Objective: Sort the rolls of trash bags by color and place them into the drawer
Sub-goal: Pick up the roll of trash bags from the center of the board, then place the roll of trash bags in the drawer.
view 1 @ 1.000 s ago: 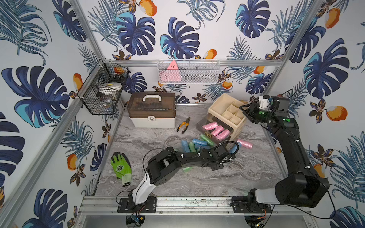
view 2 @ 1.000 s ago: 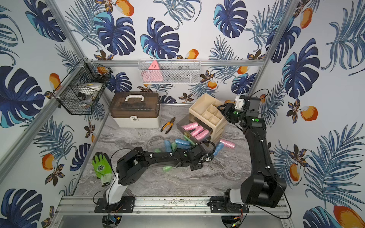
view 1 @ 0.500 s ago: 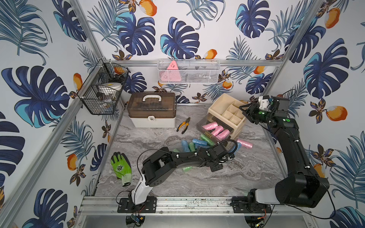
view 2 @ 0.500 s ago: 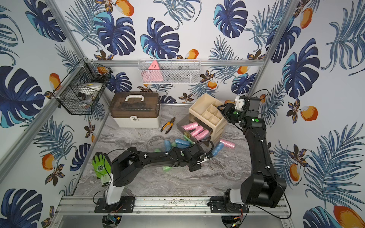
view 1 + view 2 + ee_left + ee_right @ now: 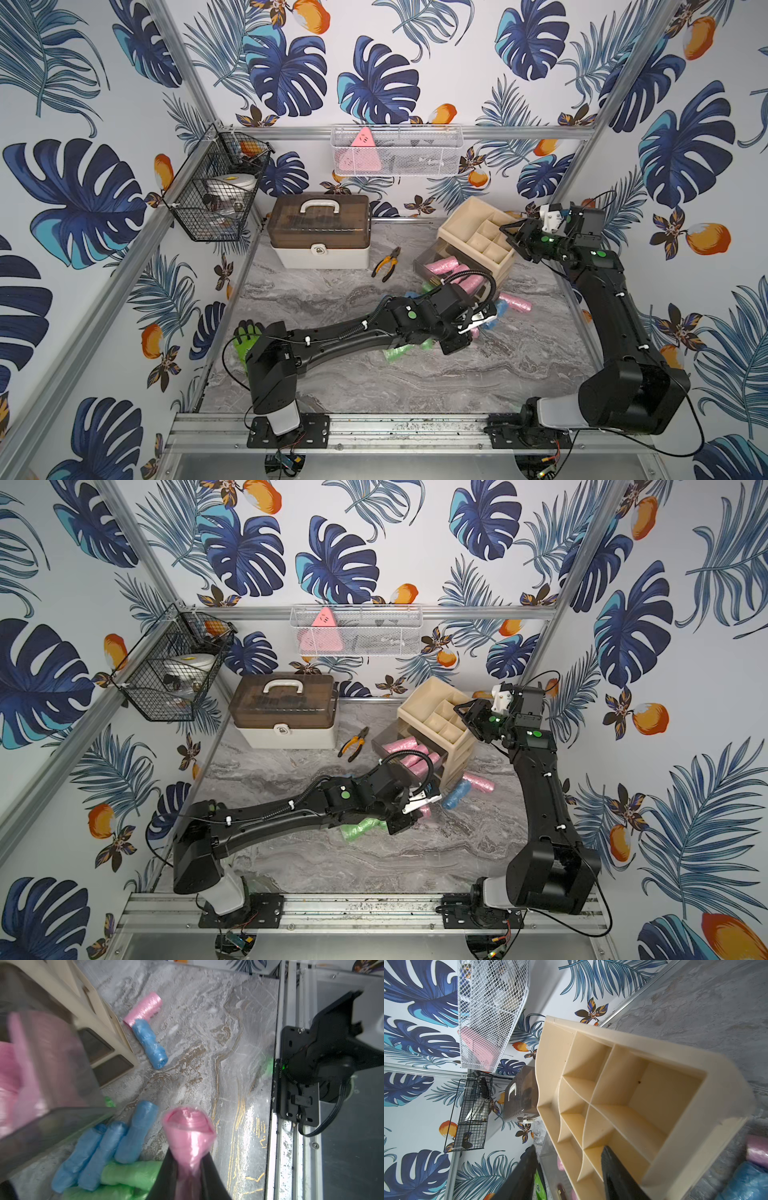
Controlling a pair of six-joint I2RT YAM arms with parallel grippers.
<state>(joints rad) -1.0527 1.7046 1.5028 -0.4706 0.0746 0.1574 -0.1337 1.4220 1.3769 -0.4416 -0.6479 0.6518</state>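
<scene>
Near the front of the open drawer (image 5: 420, 261): left gripper (image 5: 188, 1159) clamped on one pink roll (image 5: 188, 1126), just beside the blue rolls (image 5: 99, 1153) and green rolls (image 5: 133, 1174) lying on the marble.

Step in hand, as judged: gathering the pinks. The next move calls for carrying the roll farther back over the drawer wall, setting it among the pink rolls (image 5: 444, 266) inside, then releasing.

Right gripper (image 5: 512, 237), jaws apart and holding nothing, is over the right side of the beige organiser (image 5: 623, 1076); contact cannot be told.
</scene>
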